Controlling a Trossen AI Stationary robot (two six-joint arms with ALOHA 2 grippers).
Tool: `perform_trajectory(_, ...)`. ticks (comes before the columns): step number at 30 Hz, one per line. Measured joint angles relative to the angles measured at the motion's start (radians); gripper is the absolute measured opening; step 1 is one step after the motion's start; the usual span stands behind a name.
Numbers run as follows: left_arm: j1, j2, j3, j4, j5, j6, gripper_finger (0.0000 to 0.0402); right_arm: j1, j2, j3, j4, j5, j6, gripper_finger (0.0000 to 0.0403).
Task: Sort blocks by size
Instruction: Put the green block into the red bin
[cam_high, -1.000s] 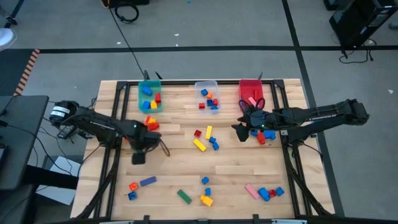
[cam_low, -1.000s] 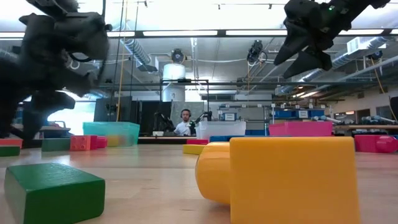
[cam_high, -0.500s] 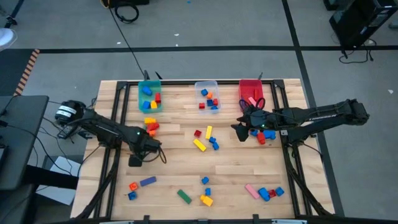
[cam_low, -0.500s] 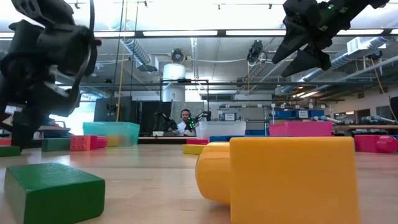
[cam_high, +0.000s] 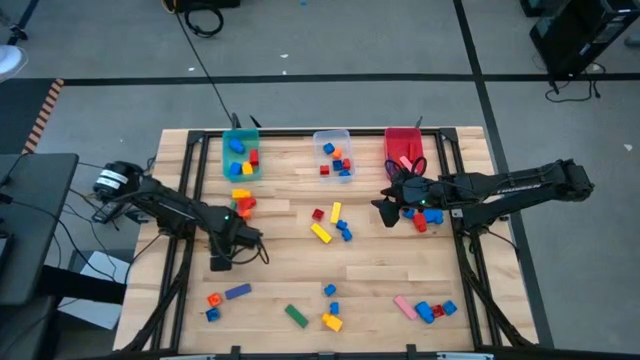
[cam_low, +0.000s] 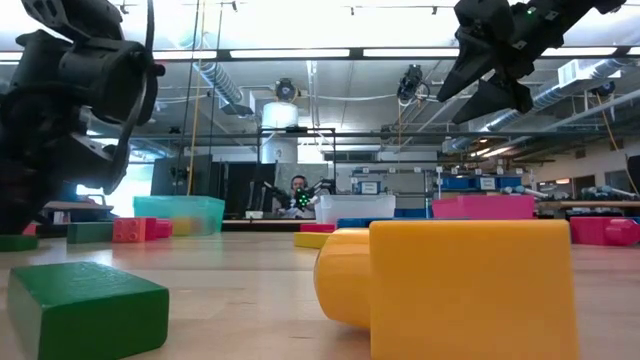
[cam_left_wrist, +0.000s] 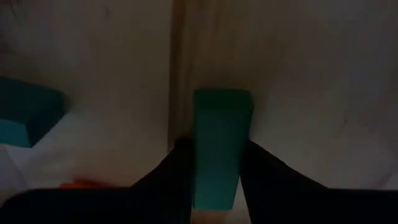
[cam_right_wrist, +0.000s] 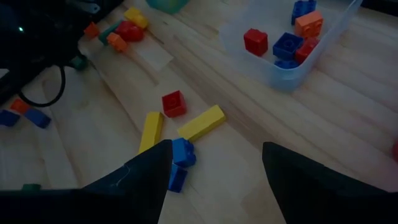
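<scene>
On the left, the left hand (cam_high: 222, 262) is down at the wooden surface (cam_high: 380, 280), its fingers (cam_left_wrist: 171, 177) drawn in narrow on either side of a green block (cam_left_wrist: 217, 146) that stands between them; I cannot tell whether they press it yet. Just beyond sits a small heap of red, orange and yellow blocks (cam_high: 241, 200). Along the far edge stand the teal bin (cam_high: 240, 155), the clear bin (cam_high: 333, 154) and the red bin (cam_high: 402, 146). More blocks (cam_high: 331, 225) lie mid-surface, others along the near edge. On the right, the right hand (cam_high: 388, 208) hangs above the surface near the red bin, fingers (cam_right_wrist: 146, 171) spread wide, holding nothing.
</scene>
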Motion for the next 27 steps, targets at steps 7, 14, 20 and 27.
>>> perform_trajectory(7, 0.002, -0.032, 0.093, 0.023, -0.046, -0.104, 0.0102, 0.0, 0.0, 0.0, 0.035, 0.0, 0.0, 0.0264)
perform_trajectory(14, 0.002, -0.041, 0.302, 0.094, -0.217, -0.081, 0.011, 0.0, 0.004, 0.0, 0.145, 0.0, 0.0, 0.0264)
perform_trajectory(20, 0.044, -0.043, 0.454, 0.212, -0.395, 0.006, 0.0112, -0.003, 0.031, 0.0, 0.261, 0.0, -0.049, 0.0264)
perform_trajectory(27, 0.143, -0.043, 0.505, 0.474, -0.441, 0.052, 0.0113, -0.014, 0.057, 0.0, 0.331, 0.0, -0.072, 0.0264)
